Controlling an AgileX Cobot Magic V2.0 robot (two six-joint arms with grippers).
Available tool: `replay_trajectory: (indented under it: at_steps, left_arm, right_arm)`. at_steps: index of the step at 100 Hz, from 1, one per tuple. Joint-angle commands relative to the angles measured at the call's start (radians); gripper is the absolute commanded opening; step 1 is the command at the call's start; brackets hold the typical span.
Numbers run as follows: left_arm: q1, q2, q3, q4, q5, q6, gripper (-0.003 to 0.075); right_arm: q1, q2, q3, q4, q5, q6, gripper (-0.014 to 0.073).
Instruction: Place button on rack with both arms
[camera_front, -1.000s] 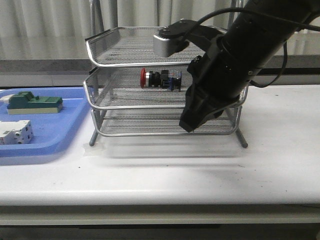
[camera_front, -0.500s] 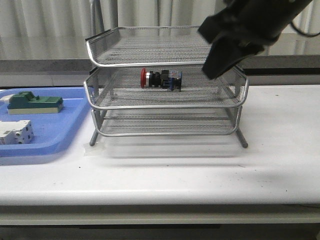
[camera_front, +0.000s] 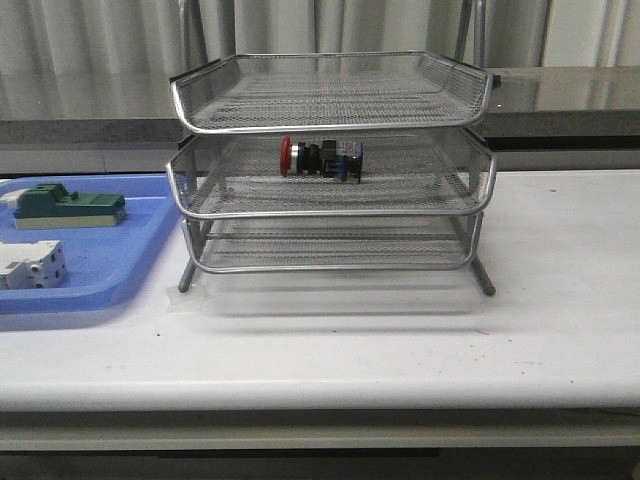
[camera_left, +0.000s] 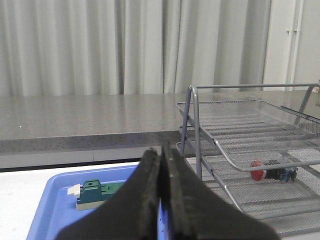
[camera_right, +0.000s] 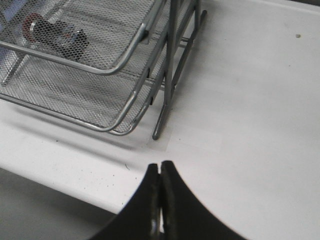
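- A blue tray (camera_front: 120, 262) is seen at far left, holding a green block (camera_front: 68, 205) and a white block (camera_front: 32, 266).
- The left gripper (camera_left: 163, 165) is pressed closed on nothing.
- The button (camera_front: 320, 158) lies on the middle tier of the rack (camera_front: 330, 212), apparently at rest; placement seems done.
- The right gripper (camera_right: 160, 172) is closed, empty, above bare table.

The button (camera_front: 322, 158), red cap, silver collar, black body and blue rear, lies on its side in the middle tier of the rack (camera_front: 330, 165), a three-tier silver wire-mesh stand. Both sit well apart from the pressed-together left gripper (camera_left: 162, 200) and right gripper (camera_right: 160, 200).
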Motion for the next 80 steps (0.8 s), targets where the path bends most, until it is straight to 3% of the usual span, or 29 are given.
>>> replay_trajectory:
  at_steps: [1, 34, 80]
  left_arm:
    - [0.001, 0.011, -0.027, -0.012, -0.074, -0.006, -0.0020]
    - [0.001, 0.011, -0.027, -0.012, -0.074, -0.006, -0.0020]
    - [0.001, 0.011, -0.027, -0.012, -0.074, -0.006, -0.0020]
  right_arm:
    - [-0.017, -0.102, 0.029, 0.014, -0.034, 0.009, -0.0060]
    - [-0.018, -0.377, 0.167, 0.014, -0.011, 0.045, -0.0060]
    - [-0.018, -0.406, 0.167, 0.024, 0.010, 0.045, -0.0060]
